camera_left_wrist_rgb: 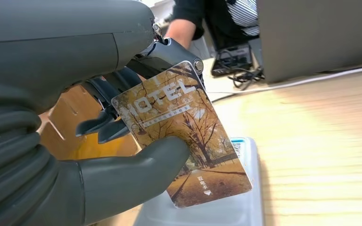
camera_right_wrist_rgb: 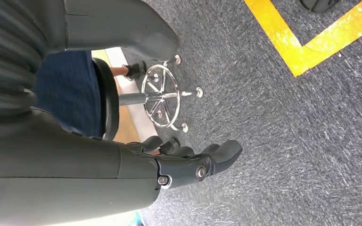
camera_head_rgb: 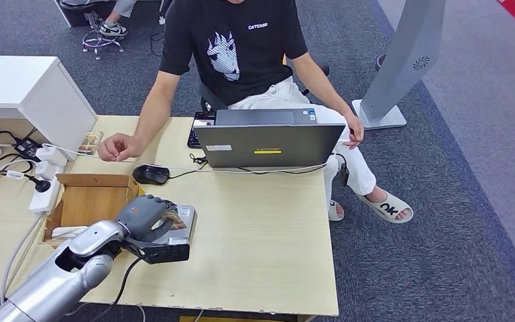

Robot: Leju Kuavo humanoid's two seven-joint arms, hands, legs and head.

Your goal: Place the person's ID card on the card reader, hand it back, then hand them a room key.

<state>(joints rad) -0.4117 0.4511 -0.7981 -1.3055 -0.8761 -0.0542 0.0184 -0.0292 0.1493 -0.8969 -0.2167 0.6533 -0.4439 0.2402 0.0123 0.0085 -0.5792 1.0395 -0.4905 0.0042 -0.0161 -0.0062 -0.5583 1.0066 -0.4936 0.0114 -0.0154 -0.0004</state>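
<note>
Pinched between thumb and fingers of left hand (camera_head_rgb: 149, 216), hotel key card (camera_left_wrist_rgb: 181, 134) above reader (camera_head_rgb: 167, 243) at seven o'clock on desk (camera_head_rgb: 261, 228), right hand (camera_right_wrist_rgb: 188, 162) hanging loosely curled and empty — judged the card-on-reader step, calling next for keeping the card at the reader.

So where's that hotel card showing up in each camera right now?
Head view: hidden under the left robot hand, which sits over the card reader at the table's near left.
Left wrist view: the hotel card fills the middle, pinched between thumb and fingers, just above the reader's pale top.
Right wrist view: not in it; the right robot hand hangs over grey carpet.
Shared landmark: the laptop, beyond the reader.
</note>
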